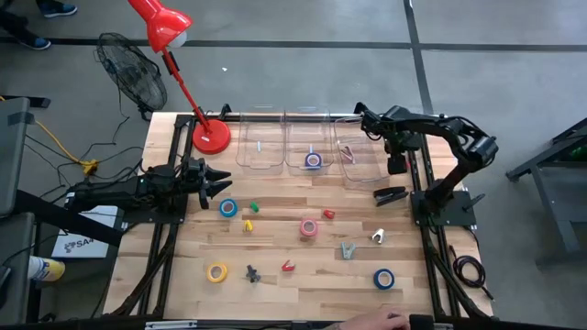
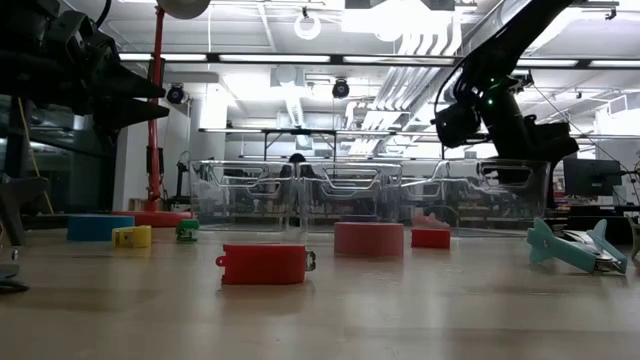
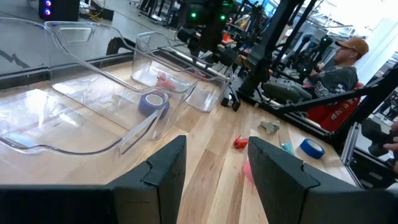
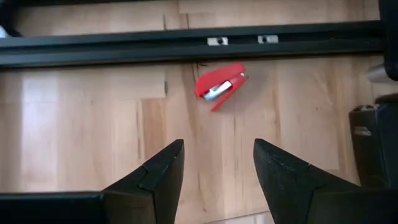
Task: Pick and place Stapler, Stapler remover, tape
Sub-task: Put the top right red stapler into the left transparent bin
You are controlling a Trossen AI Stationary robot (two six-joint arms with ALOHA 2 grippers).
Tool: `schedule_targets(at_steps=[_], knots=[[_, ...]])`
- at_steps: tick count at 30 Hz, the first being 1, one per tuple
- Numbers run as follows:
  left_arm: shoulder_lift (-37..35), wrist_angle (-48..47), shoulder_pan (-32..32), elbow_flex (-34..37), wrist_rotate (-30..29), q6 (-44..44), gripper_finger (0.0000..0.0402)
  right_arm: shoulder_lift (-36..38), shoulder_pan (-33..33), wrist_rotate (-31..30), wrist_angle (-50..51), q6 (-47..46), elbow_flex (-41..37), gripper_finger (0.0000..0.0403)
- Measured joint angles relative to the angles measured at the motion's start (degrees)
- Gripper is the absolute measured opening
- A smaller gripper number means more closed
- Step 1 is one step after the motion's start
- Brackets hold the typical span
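Three clear bins stand in a row at the back of the table (image 1: 275, 293), and I use the middle bin (image 1: 309, 147) as the landmark. Inside it lies a purple tape roll (image 1: 314, 160); the bin to its right (image 1: 353, 151) holds a small red stapler (image 4: 221, 84), and the bin to its left (image 1: 260, 147) stands beside the round base of the red lamp (image 1: 210, 136). The right gripper (image 1: 394, 163) hangs over the right edge of the right bin, its fingers apart and empty, with the red stapler lying below and ahead of it in the wrist view. A black stapler (image 1: 390, 193) lies on the wood in front of that bin. The left gripper (image 1: 220, 183) is in front of the left bin, above the table, fingers apart with nothing between them. Just in front of it, left of the middle bin, lie a blue tape roll (image 1: 227, 208), a green piece (image 1: 254, 208) and a yellow piece (image 1: 247, 225). Straight in front of the middle bin lies the pink tape roll (image 1: 309, 228), with a small red piece (image 1: 328, 214) beside it. Farther forward are the yellow tape roll (image 1: 216, 272), a second blue tape roll (image 1: 383, 279), a grey-green staple remover (image 1: 348, 249) and a white piece (image 1: 378, 236).
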State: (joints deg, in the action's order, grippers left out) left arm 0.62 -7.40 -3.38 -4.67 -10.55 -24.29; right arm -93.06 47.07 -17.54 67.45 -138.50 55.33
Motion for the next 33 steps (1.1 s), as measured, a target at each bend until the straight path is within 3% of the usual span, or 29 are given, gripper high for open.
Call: schedule_targets(at_steps=[3, 7, 13, 20, 30, 33], knots=[[-0.02, 0.0, 0.0, 0.0, 0.02, 0.0, 0.017, 0.39, 0.0, -1.54, -0.41, 2.88, 0.0, 0.0184], [0.01, 0.0, 0.0, 0.0, 0.02, 0.0, 0.017, 1.64, 0.02, -1.59, -3.76, 13.55, 0.0, 0.0185], [-0.01, 0.0, 0.01, 0.0, 0.0, 0.0, 0.017, 2.8, 0.05, 5.77, -10.85, 27.18, 0.13, 0.0184], [-0.01, 0.0, 0.01, 0.0, 0.02, -0.01, 0.017, 3.25, 1.8, -0.04, -9.25, 27.98, 0.09, 0.0183], [-0.02, 0.0, 0.01, 0.0, 0.02, 0.02, 0.017, 4.04, 4.43, 7.54, -12.72, 27.75, 0.11, 0.0181], [-0.02, 0.0, 0.02, 0.0, 0.0, -0.01, 0.017, 4.04, 5.58, 6.69, -15.79, 23.28, 0.11, 0.0181]])
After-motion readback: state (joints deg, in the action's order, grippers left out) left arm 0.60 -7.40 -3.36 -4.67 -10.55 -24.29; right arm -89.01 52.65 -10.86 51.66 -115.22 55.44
